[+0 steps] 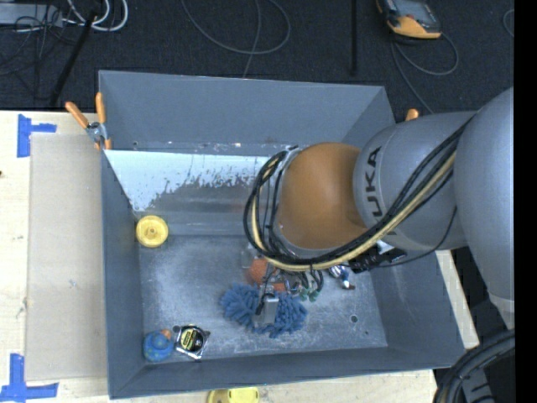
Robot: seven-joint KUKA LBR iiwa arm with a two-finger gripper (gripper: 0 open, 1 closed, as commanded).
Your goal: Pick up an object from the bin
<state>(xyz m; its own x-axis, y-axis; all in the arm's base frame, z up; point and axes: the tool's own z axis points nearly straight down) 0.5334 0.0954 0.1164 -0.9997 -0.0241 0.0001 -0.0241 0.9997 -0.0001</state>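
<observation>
My gripper (268, 303) comes down under the arm's orange cover, right on top of a blue shaggy cloth-like thing (243, 306) in the bin's lower middle. The blue tufts spread out on both sides of the gripper. A small orange-red thing (256, 269) lies just above the blue one, partly hidden by the arm's cables. Small dark and green bits (312, 289) show to the gripper's right under the cover.
A yellow round disc (152, 231) lies at the bin's left. In the lower left corner sit a small blue capped thing (157, 345) and a yellow-and-silver tape measure (191, 341). The arm and its cover hide the bin's right part.
</observation>
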